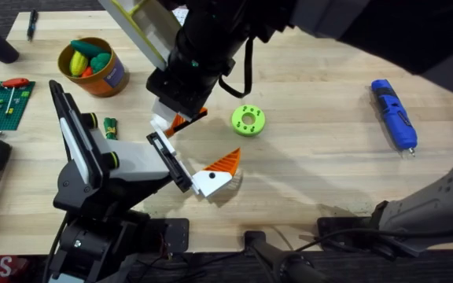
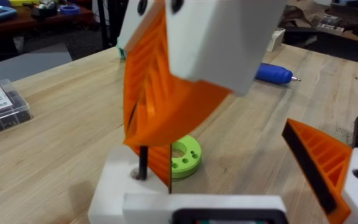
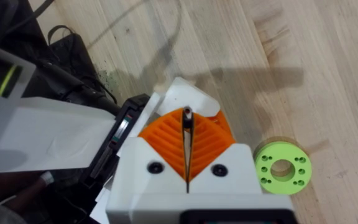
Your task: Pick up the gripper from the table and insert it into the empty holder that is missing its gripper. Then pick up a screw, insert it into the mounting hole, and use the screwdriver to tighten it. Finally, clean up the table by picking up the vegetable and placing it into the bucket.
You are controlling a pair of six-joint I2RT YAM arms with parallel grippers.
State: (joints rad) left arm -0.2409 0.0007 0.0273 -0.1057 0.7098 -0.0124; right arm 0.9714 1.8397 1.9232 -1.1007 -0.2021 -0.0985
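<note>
Closest to the lens, the right tool (image 3: pixel 186 134) is being held clamped on a thin black screw (image 2: pixel 143 163), whose tip is being set into the hole of the gripper (image 2: pixel 114 186). That gripper is seemingly being carried in its holder on the left tool (image 1: pixel 211 141), whose fingers are being held apart. Insertion is judged done. Tightening is being left: the screwdriver (image 1: pixel 392 114) is lying at the overhead frame's right. The vegetable (image 1: pixel 110 127) is lying on the counter (image 1: pixel 321 173), below the bucket (image 1: pixel 93 67) at upper left.
</note>
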